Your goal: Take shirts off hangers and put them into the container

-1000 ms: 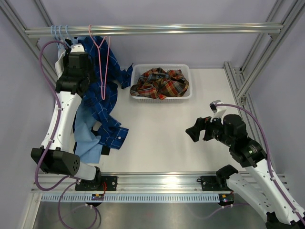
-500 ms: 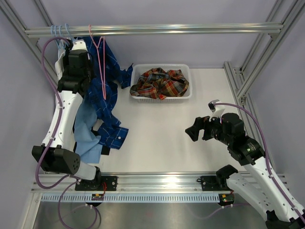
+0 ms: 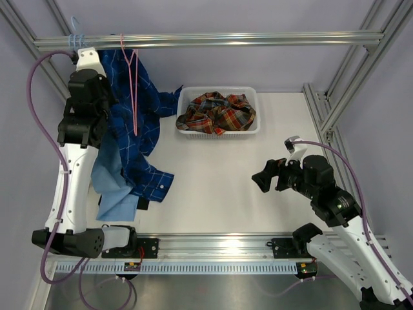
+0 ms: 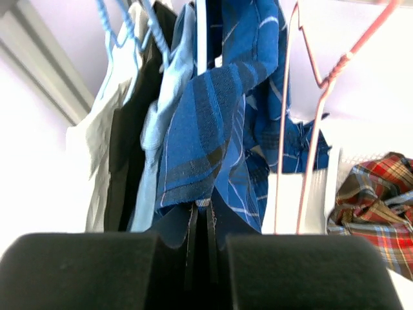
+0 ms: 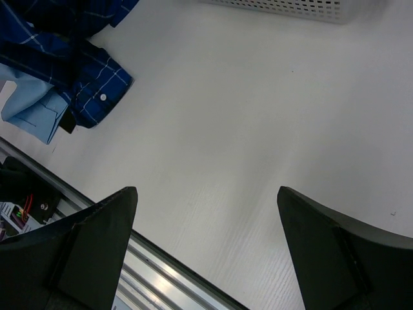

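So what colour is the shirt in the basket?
The shirt is red-orange-navy plaid, clearest in the top view.

Your left arm [image 3: 70,168] reaches up high, left hand [image 4: 200,226] pinched shut on the dark blue shirt [image 4: 213,129]; your right arm [image 3: 335,206] sits bent and low, right hand [image 3: 262,179] spread wide, pointing left

5 shirts: 1 plaid shirt [image 3: 216,111] lies in the 1 container [image 3: 219,132]; 4 hang left of the container: dark blue shirt [image 3: 145,110], light blue shirt [image 3: 110,174], black shirt [image 4: 122,155], white shirt [image 4: 90,142]. Hangers there — 1 pink hanger [image 3: 133,97], 3 pale blue hangers [image 3: 77,39] by their hooks.
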